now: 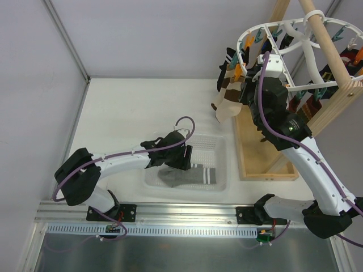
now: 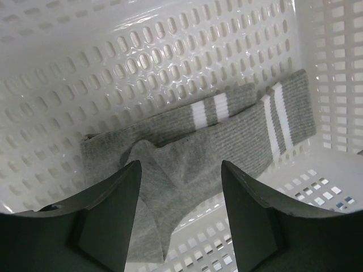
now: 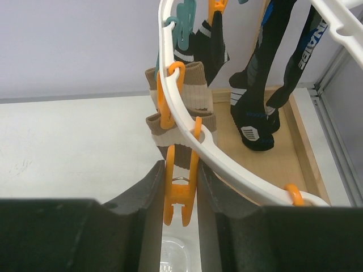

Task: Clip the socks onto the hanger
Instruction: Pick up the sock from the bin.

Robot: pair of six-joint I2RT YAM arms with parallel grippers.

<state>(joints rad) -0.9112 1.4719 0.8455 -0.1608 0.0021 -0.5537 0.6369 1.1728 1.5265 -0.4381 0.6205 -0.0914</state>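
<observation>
Both socks lie flat in white basket on worktop, overlapping, one fold puckered up. Left tool spread, fingers straddling pucker, nothing gripped. Right tool pressed together on orange clip hanging off hanger, up by wooden frame. Risks, to my eye: left pinch takes both socks since they overlap, or only thin fold that slips on lift; clip squirts out of right tool's squeeze; hanger swings when sock arrives
</observation>
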